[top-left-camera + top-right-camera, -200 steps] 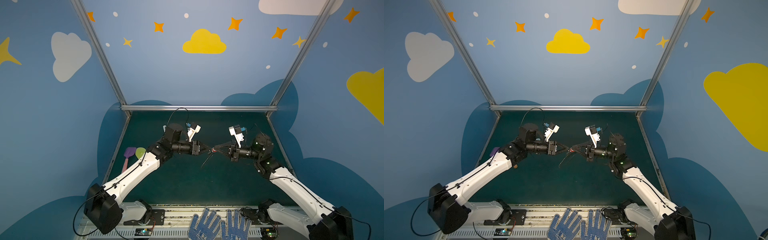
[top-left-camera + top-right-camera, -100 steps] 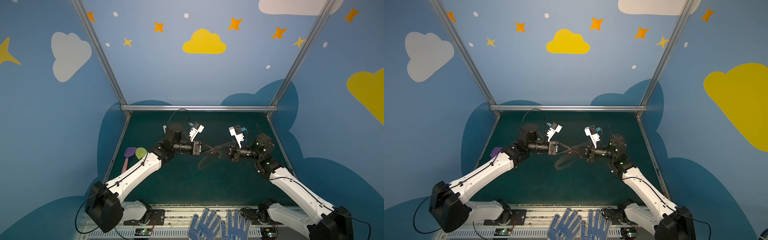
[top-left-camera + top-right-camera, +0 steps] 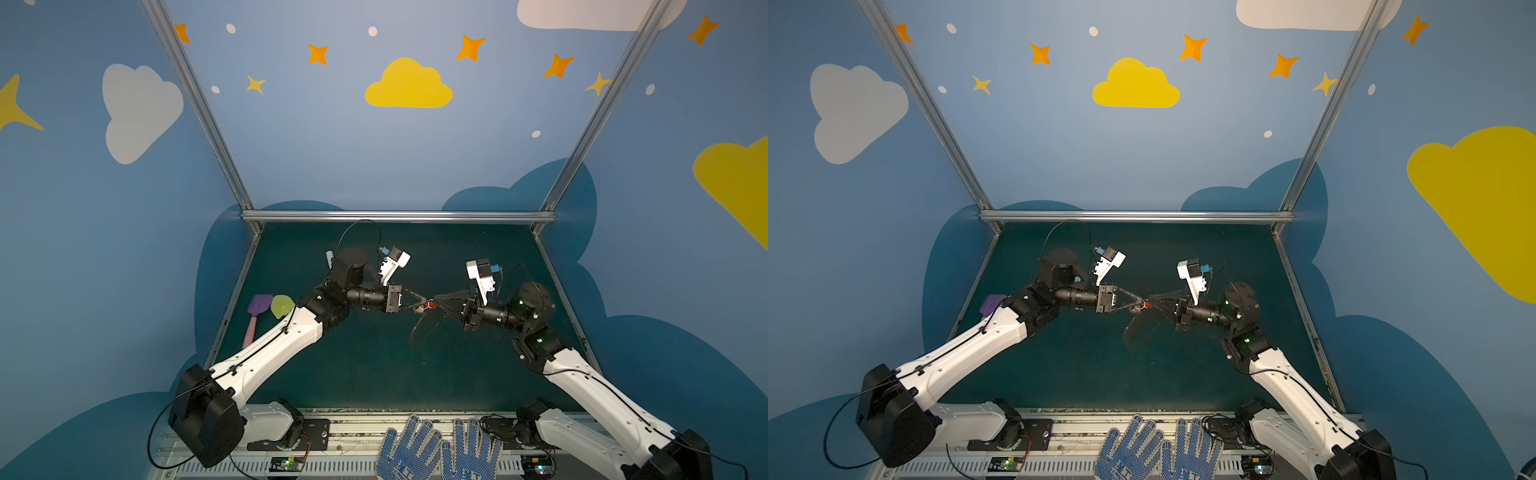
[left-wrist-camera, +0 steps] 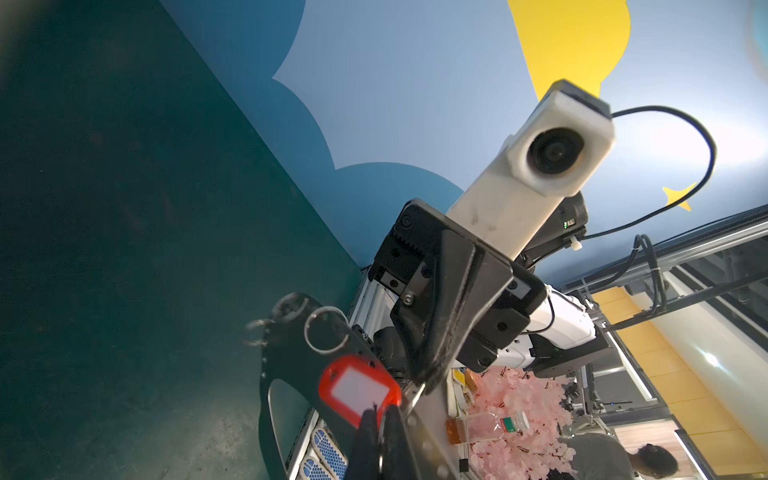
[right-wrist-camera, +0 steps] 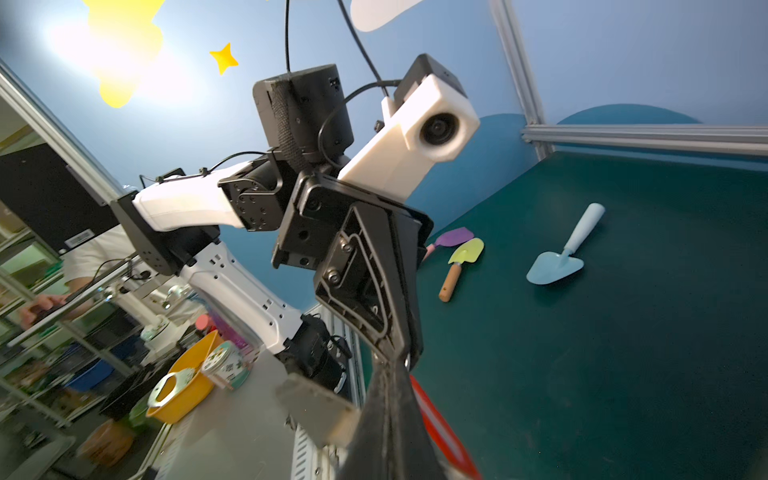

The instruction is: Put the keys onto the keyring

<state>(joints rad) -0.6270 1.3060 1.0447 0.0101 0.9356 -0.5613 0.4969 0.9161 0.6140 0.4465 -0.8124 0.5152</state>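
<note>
Above the middle of the table my two grippers meet tip to tip. My left gripper (image 3: 424, 302) (image 4: 379, 432) is shut on the thin wire loop of the key, whose red plastic head (image 4: 359, 388) (image 3: 432, 305) has a white label. My right gripper (image 3: 436, 300) (image 5: 390, 419) is shut on the rim of the keyring (image 4: 291, 361), a flat grey plate with a large oval hole. The plate hangs down from the fingertips. Small silver wire rings (image 4: 326, 330) sit along its edge. In the right wrist view the key's head (image 5: 440, 424) is edge-on beside a corner of the plate (image 5: 316, 409).
Toy shovels lie at the table's left: purple (image 3: 259, 305), yellow-green (image 3: 281, 306) and pale blue (image 5: 557, 266). Blue dotted gloves (image 3: 436, 451) rest on the front rail. Aluminium frame rails (image 3: 395, 216) and painted walls bound the green table (image 3: 374, 365).
My left gripper's jaws have closed on the key's wire loop at the red head. The hanging plate has turned from edge-on to showing its oval. The right gripper stays shut.
</note>
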